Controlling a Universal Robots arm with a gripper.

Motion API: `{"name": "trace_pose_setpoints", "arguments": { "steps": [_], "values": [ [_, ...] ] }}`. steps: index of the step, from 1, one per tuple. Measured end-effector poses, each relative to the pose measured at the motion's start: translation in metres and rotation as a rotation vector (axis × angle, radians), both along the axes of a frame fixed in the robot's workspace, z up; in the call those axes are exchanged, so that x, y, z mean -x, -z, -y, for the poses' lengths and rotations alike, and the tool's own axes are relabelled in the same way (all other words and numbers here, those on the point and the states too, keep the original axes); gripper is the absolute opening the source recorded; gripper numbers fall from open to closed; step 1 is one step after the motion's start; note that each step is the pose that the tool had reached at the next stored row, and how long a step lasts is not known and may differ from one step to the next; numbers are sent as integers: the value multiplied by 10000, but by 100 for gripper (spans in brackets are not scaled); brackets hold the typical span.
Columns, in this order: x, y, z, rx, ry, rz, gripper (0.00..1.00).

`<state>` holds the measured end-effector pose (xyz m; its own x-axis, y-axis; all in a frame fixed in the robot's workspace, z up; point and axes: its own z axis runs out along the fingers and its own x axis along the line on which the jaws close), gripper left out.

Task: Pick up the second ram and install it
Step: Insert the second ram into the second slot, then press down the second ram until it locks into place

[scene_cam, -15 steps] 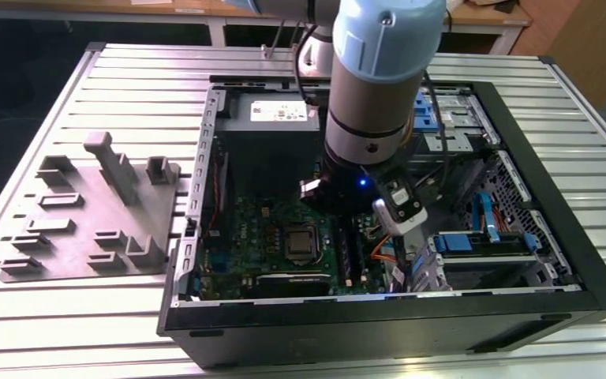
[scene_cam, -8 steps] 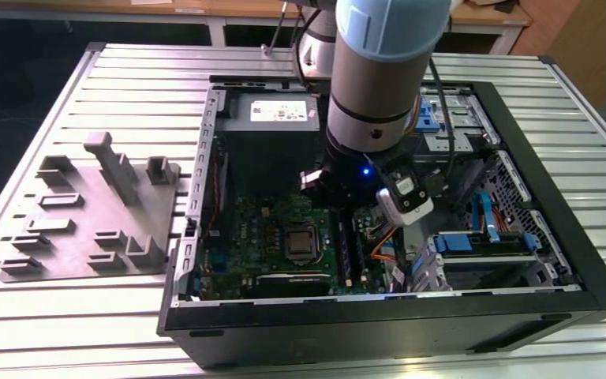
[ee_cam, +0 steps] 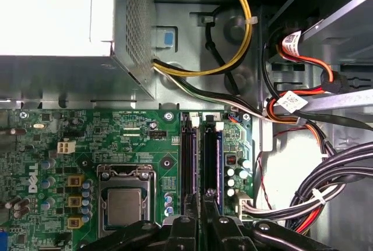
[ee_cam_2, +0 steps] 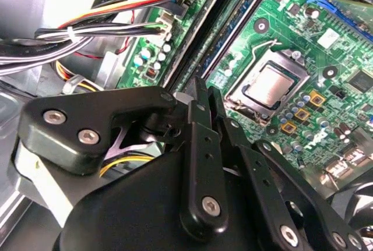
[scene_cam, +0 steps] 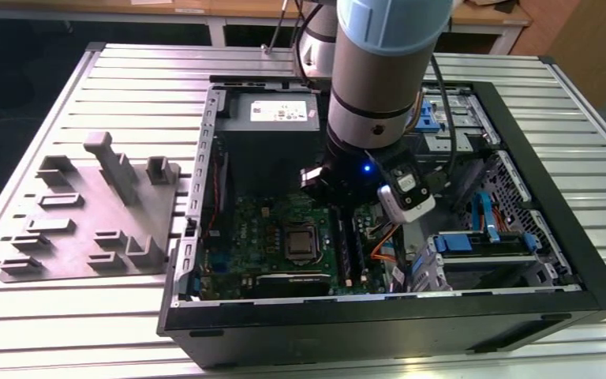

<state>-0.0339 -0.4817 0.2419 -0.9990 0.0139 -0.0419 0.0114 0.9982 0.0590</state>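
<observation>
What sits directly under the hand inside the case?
The hand is over the motherboard's memory slots, beside the CPU socket. Its fingers cover the slots' near end, so the second ram's seating is hidden.

Beside the CPU socket (ee_cam: 124, 204) the memory slots (ee_cam: 191, 163) lay open from above. Bundled cables (ee_cam: 326, 187) crowded their far side, and the power supply (ee_cam: 70, 24) walled one end.

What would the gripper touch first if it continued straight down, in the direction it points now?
Probably the memory slots beside the processor socket. In the first wrist view the gripper sits directly over them, its fingers close together. Whether a memory stick lies between the fingers, I cannot tell.
</observation>
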Motion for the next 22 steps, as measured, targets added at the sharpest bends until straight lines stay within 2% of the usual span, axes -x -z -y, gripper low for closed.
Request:
{"name": "trace_pose_setpoints", "arguments": {
  "steps": [4, 5, 16, 18, 22],
  "values": [
    [0, -6, 0, -1, 0, 0, 17],
    [0, -7, 0, -1, 0, 0, 11],
    [0, -34, 0, 0, 0, 0, 10],
    [0, -74, 0, 0, 0, 0, 10],
    [0, -78, -1, -2, 0, 0, 10]
  ]
}}
